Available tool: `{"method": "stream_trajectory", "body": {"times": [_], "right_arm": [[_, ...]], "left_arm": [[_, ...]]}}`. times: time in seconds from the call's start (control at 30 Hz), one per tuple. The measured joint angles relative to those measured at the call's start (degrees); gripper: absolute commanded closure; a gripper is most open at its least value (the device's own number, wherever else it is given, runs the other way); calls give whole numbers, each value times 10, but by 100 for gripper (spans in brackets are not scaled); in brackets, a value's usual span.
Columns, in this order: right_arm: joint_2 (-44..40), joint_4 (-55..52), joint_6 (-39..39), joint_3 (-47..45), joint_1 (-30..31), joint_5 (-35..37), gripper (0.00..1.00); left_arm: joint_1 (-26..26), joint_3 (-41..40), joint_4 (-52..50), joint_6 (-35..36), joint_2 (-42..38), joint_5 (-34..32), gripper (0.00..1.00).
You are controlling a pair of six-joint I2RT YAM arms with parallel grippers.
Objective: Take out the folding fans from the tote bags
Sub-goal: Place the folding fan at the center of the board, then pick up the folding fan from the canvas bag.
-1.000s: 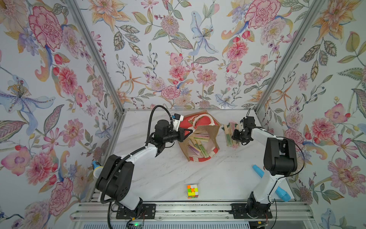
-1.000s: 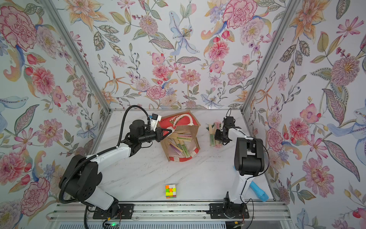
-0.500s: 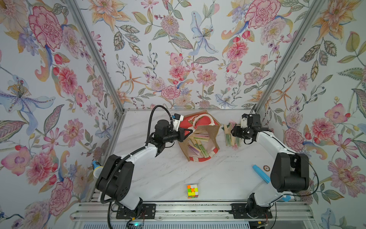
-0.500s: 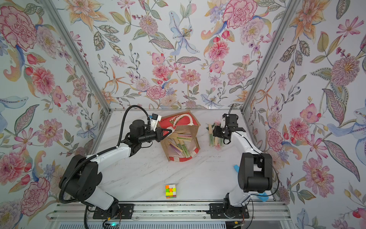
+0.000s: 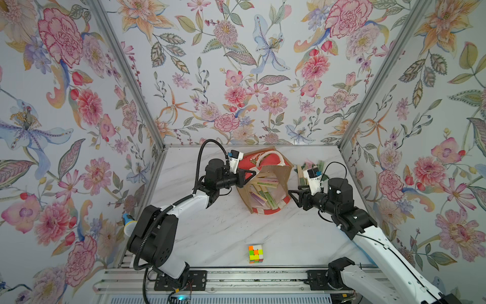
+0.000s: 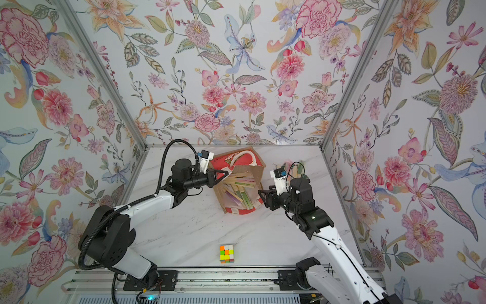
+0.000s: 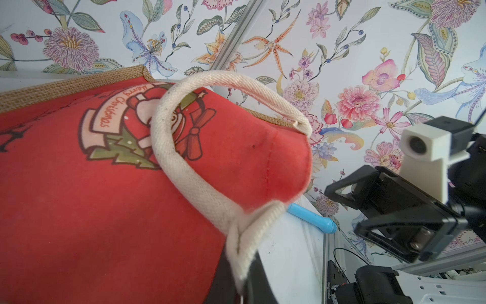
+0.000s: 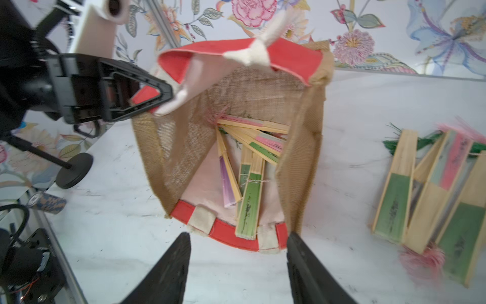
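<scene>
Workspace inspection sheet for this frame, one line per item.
Surface: white marble table, faint dark scuffs.
Job's things: tote bag on its side, mouth toward the right arm, folding fans inside; pile of fans on the table beside it.
Clutter: Rubik's cube near front edge; blue tube on the table.
Grippers: left gripper shut on the bag's upper rim; right gripper open, empty, facing the mouth.
Cables: black hose loops above left arm, no snag seen.
Surroundings: floral walls.
</scene>
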Motion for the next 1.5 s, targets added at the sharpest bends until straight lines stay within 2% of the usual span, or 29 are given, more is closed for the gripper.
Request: {"method": "stream_trajectory", "body": {"times": [0.17,0.37,0.57,0.87,1.07,1.5], "right_arm": [[-16,91,12,-62,92,42,40],[95,160,-7,-67,183,144,40],[221,182,-40,-14,197,208,40],[354,226,-79,47,213,239,39],[421,254,-92,54,225,255,40],[542,274,-108,114,243,294,48]], "left_arm": [[0,0,-10,2,-7,0,100],[0,0,-18,9,-9,0,100],[0,-5,-23,11,-15,0,100],[2,-19,-2,5,-16,17,100],[12,-44,43,-24,-16,38,100],[34,-71,101,-71,-19,65,100]]}}
